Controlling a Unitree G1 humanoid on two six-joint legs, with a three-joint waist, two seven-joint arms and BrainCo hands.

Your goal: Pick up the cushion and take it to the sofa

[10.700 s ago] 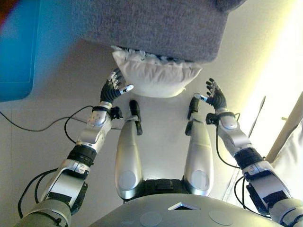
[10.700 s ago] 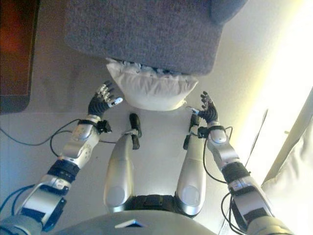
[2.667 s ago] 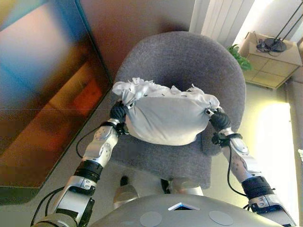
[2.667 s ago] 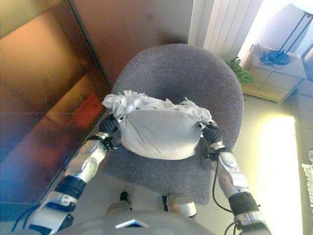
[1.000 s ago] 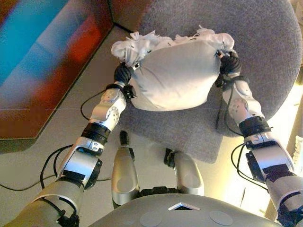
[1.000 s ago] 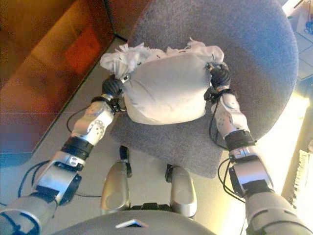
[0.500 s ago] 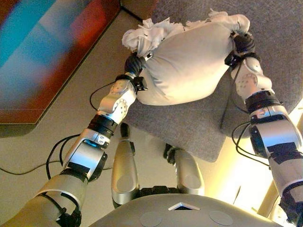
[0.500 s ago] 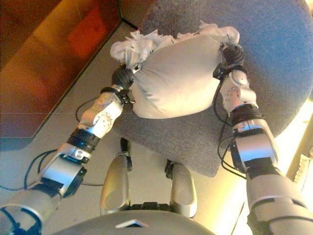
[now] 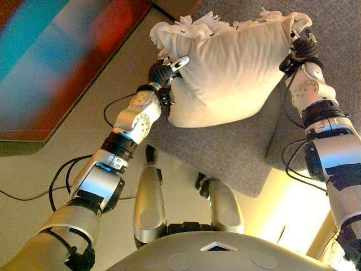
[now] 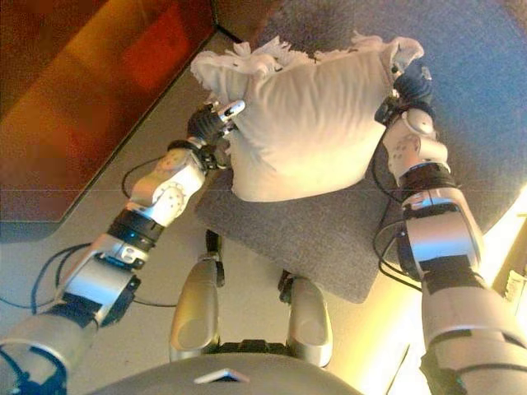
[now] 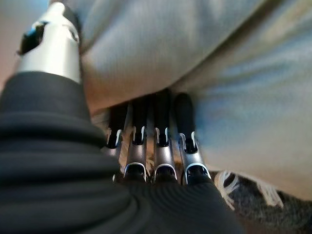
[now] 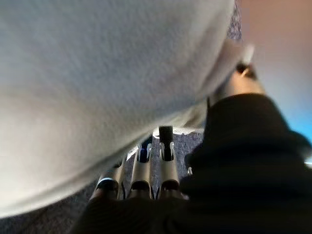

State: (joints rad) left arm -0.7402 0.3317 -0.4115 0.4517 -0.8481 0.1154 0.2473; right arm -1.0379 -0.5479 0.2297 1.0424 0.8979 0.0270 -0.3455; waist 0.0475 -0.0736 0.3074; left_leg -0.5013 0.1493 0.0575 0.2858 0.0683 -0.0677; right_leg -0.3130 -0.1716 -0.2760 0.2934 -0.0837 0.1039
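Observation:
The white fringed cushion (image 9: 231,73) is held between my two hands over the grey sofa seat (image 9: 225,152), its lower edge close to the seat. My left hand (image 9: 161,73) is against the cushion's left side. In the left wrist view its straight fingers (image 11: 163,146) press into the cushion (image 11: 219,73), and the thumb sticks out free. My right hand (image 9: 304,49) is at the cushion's upper right corner. In the right wrist view the cushion (image 12: 97,73) covers only some of that hand's fingers.
A reddish-brown panel (image 9: 56,68) runs along the left of the sofa. Beige floor (image 9: 67,169) lies between the panel and the sofa's front edge. A sunlit strip of floor (image 9: 293,209) lies at the lower right.
The cushion has turned more upright and moved further over the sofa seat. My left thumb has come away from the cushion and now sticks out. The view has shifted.

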